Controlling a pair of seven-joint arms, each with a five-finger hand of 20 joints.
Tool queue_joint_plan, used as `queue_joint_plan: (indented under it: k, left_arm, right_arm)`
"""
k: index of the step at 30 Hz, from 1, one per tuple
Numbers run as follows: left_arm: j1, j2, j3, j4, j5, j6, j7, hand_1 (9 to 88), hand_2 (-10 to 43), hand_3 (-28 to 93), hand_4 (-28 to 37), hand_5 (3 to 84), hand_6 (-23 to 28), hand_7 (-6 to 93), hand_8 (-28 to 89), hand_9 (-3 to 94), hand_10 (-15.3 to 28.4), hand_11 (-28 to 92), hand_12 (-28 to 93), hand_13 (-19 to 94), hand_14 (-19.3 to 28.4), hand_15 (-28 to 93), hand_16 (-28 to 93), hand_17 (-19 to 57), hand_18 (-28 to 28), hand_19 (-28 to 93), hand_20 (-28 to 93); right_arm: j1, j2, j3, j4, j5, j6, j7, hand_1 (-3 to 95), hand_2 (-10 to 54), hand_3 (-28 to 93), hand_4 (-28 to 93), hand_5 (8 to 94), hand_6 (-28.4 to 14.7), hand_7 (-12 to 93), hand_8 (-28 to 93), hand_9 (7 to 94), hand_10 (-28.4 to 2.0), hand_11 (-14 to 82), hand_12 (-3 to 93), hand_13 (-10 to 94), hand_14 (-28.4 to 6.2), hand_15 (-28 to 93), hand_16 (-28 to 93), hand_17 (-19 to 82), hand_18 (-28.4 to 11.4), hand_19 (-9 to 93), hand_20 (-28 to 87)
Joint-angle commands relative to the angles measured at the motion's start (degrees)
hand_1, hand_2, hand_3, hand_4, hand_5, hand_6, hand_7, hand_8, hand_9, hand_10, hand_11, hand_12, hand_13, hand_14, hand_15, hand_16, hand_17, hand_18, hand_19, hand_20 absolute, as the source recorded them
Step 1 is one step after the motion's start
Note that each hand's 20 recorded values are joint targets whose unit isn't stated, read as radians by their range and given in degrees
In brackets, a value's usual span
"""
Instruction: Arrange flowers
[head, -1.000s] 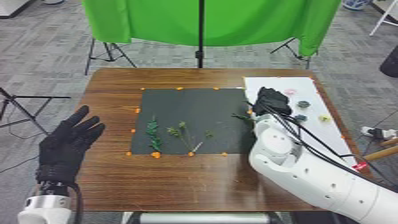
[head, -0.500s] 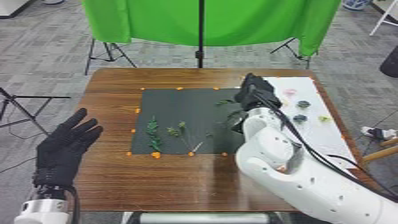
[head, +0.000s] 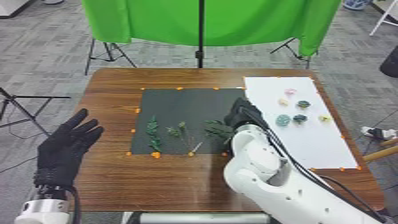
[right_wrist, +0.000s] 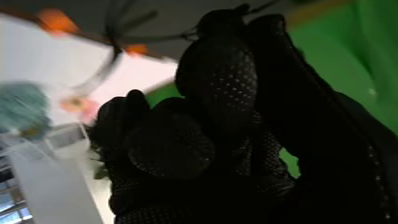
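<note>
Though slender, leafy sprigs (head: 153, 134) on smooth mat (head: 185, 104).

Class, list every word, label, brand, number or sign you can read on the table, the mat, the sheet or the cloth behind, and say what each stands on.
None: no text can be read on the brown table, dark mat, white sheet or green cloth.

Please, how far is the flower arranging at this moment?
Seemingly done: green stems lie on the dark mat. In progress: the right hand is at the mat's right side, beside a leafy sprig; I cannot tell if it holds it. Probably left: adding the flower heads, which lie on the white sheet.
</note>
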Motion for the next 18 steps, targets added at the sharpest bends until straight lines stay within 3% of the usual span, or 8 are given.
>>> queue_joint_plan:
  k: [1,6,9,11,14,15,16,18]
  left_arm:
    - [-0.1,-0.39,0.48,0.19,0.32,-0.28,-0.36,22.8,8.4,79,-28.0,41.2,10.1,10.7,-9,38.5,21.1,24,11,26,28.4,51,-9,-9.0,26.3,55,12]
    - [0.0,-0.13,0.70,0.12,0.16,-0.10,-0.14,22.8,8.4,79,-27.9,41.2,10.0,10.7,-9,38.5,21.2,24,11,26,28.4,51,-8,-9.0,26.3,55,12]
    - [0.5,-0.01,0.37,-0.06,-0.05,0.26,0.14,22.8,8.3,79,-27.7,41.3,10.1,10.6,-9,38.5,21.2,24,11,26,28.4,51,-8,-9.0,26.3,55,12]
    - [0.5,-0.06,0.28,-0.13,-0.03,0.36,0.05,23.0,8.2,79,-27.6,41.3,10.1,10.6,-9,38.5,21.2,24,11,26,28.4,51,-8,-9.0,26.3,55,12]
    - [0.5,-0.59,-0.08,-0.19,0.40,0.11,-0.49,23.0,8.2,79,-27.5,41.3,10.1,10.6,-9,38.5,21.2,24,11,26,28.4,51,-8,-9.0,26.3,55,12]
    - [0.8,-0.46,-0.10,-0.37,0.19,0.41,-0.08,23.1,8.2,79,-27.5,41.3,10.1,10.6,-9,38.5,21.2,24,11,26,28.4,51,-8,-9.0,26.4,55,12]
    - [0.4,-1.08,-0.31,-0.23,0.83,-0.01,-1.12,23.1,8.2,79,-27.5,41.3,10.1,10.7,-9,38.5,21.1,24,11,26,28.4,51,-8,-9.0,26.4,55,12]
    - [0.4,-1.01,-0.33,-0.26,0.69,0.01,-1.04,23.0,8.2,79,-27.3,41.3,10.1,10.7,-9,38.5,21.1,24,11,26,28.4,51,-8,-9.0,26.4,55,12]
  right_arm:
    - [1.8,-0.6,-1.0,4.5,2.6,-2.0,3.2,54.4,-9.5,70,-25,93.7,-3.1,20,10,93.7,-10.9,47.9,17.8,86,-8.4,75,22,42,-27.0,93,42]
    - [2.1,0.2,-0.7,5.1,3.8,-3.3,4.3,49.8,-9.3,72,-26,93.7,-2.6,20,8,93.7,-10.8,49.4,17.1,87,-8.6,75,22,43,-27.6,93,43]
    - [1.5,0.0,0.5,4.6,5.0,-7.7,4.4,45.4,-4.3,74,-26,93.7,-1.8,21,3,93.7,-11.0,50.9,16.2,87,-9.2,75,22,43,-28.1,93,44]
    - [0.8,0.0,1.4,3.8,5.6,-9.7,4.5,41.8,0.8,75,-24,93.7,-0.9,25,-11,93.7,-11.2,51.7,15.7,88,-9.5,75,22,44,-28.3,93,44]
    - [0.0,0.0,2.1,2.3,6.1,-12.6,4.2,37.8,5.0,73,-24,93.7,-0.8,27,-14,93.7,-11.6,52.8,15.3,89,-10.3,75,22,45,-28.4,93,46]
    - [-0.2,-0.1,2.4,1.9,6.0,-14.1,3.8,36.9,5.9,73,-23,93.7,-1.0,28,-14,93.7,-11.7,53.0,15.1,89,-10.4,75,22,45,-28.4,93,46]
    - [-0.5,0.0,2.5,1.4,5.9,-14.9,3.7,36.2,6.7,72,-23,93.7,-1.2,28,-15,93.7,-11.7,53.1,15.0,89,-10.5,75,22,45,-28.4,93,46]
    - [-1.0,0.0,2.8,0.7,6.4,-16.4,3.2,34.4,7.5,72,-23,93.7,-1.5,29,-15,93.7,-12.0,53.0,15.0,89,-10.7,75,23,45,-28.4,93,46]
